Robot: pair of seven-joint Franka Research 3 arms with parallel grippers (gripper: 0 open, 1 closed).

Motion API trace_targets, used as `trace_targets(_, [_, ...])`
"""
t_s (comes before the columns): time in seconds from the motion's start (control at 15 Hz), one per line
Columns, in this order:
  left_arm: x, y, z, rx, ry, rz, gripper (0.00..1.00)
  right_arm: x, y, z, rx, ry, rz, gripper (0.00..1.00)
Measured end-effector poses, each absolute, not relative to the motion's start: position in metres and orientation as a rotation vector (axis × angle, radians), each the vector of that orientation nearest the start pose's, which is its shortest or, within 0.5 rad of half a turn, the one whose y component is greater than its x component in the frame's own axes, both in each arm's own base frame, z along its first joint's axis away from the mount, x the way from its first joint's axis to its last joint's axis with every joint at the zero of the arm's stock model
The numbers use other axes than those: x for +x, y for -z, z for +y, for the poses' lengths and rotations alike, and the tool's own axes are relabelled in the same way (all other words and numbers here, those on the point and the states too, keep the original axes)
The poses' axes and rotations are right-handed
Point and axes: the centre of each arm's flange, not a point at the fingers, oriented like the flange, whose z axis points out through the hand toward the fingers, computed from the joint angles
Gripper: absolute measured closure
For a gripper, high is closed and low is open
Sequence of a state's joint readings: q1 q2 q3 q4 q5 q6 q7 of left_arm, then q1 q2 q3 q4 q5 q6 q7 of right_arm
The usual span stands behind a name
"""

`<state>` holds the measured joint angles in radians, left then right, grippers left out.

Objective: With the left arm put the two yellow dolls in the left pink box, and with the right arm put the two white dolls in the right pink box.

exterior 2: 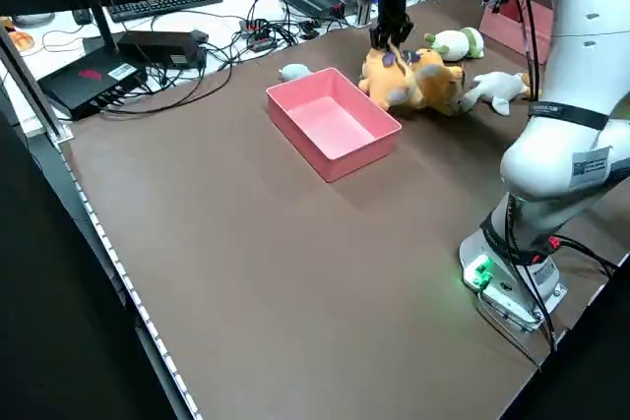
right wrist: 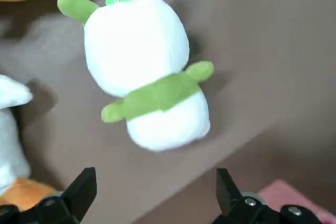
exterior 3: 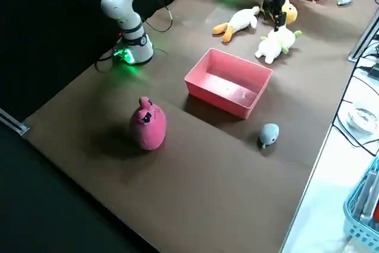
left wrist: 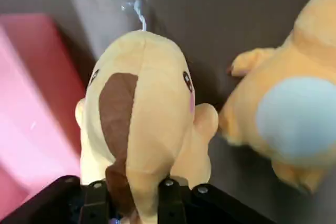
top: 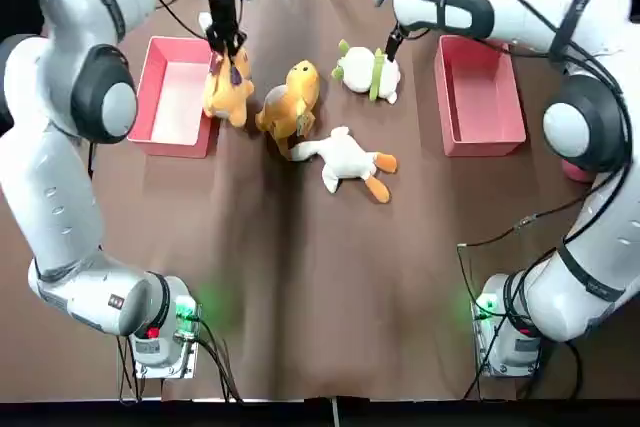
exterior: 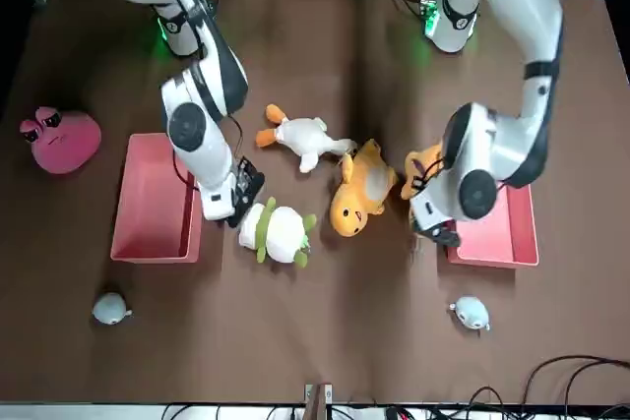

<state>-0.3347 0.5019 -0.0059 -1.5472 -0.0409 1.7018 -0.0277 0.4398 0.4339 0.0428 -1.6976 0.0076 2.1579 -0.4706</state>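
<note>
two yellow dolls [top: 228, 90] [top: 292, 102], two white dolls [top: 367, 73] [top: 345, 160], two pink boxes [top: 155, 67] [top: 508, 97]

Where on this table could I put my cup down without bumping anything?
The near table, between the two arm bases and short of the duck, is bare. Both pink boxes are empty too. It is crowded between the boxes: four dolls, with the left pincer shut on a yellow doll.
</note>
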Motion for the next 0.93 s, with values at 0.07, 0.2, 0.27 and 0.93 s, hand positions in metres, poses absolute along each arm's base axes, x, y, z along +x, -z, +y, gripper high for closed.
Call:
trace_targets(0.07, [0.611,-0.358,-0.212,-3.04,-0.551,0.427,0.93,0.595,-0.333,0.311,-2.746,0.062,-1.474,0.0])
trace_targets(0.2, [0.61,-0.398,-0.189,-3.057,-0.532,0.374,0.93,0.599,-0.306,0.321,-2.684,0.096,-1.583,0.0])
trace_targets(0.27, [0.612,-0.414,-0.173,-3.066,-0.51,0.342,0.93,0.601,-0.295,0.328,-2.661,0.102,-1.62,0.0])
trace_targets(0.93, [0.644,-0.339,-0.014,-3.02,-0.592,0.138,0.94,0.607,-0.235,0.357,-2.579,0.171,-1.757,0.0])
